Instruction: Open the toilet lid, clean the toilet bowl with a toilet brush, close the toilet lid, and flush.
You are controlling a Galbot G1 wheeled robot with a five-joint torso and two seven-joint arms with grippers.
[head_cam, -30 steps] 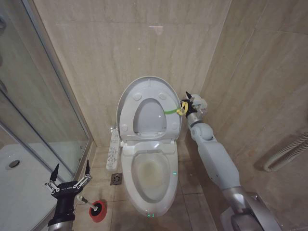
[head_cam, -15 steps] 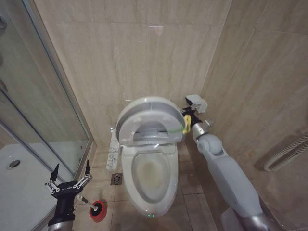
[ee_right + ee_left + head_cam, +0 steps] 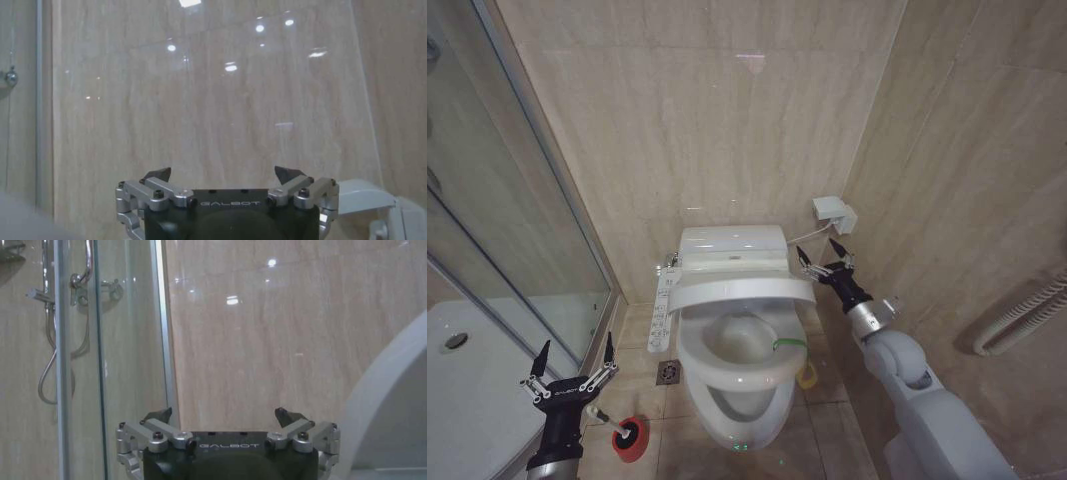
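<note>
In the head view, the toilet lid (image 3: 741, 291) hangs partway down over the toilet bowl (image 3: 739, 400), tilted, its front edge raised above the white ring seat (image 3: 727, 362), with a green-yellow band (image 3: 789, 345) draped on the seat's right side and a yellow loop hanging beside the bowl. The right gripper (image 3: 823, 261) is just beside the lid's right rear corner, its dark fingers spread apart and holding nothing. The left gripper (image 3: 573, 362) hovers low on the left with its fingers wide apart and empty, above the toilet brush (image 3: 607, 419), whose thin white handle slants out of the small red cup holder (image 3: 631, 437) on the floor beside the bowl.

The left wrist view adds what the head view lacks: a shower hose and wall fittings (image 3: 48, 335) behind the glass shower door (image 3: 107, 355), and a pale curved edge at one side. The right wrist view shows the right gripper's spread fingertips (image 3: 155, 174) against glossy beige wall tile (image 3: 220, 100).

The room is tiled in beige marble pattern, with a floor drain (image 3: 668, 372) next to the bidet control panel (image 3: 663, 312) and a white shower tray (image 3: 467, 390) on the left.
</note>
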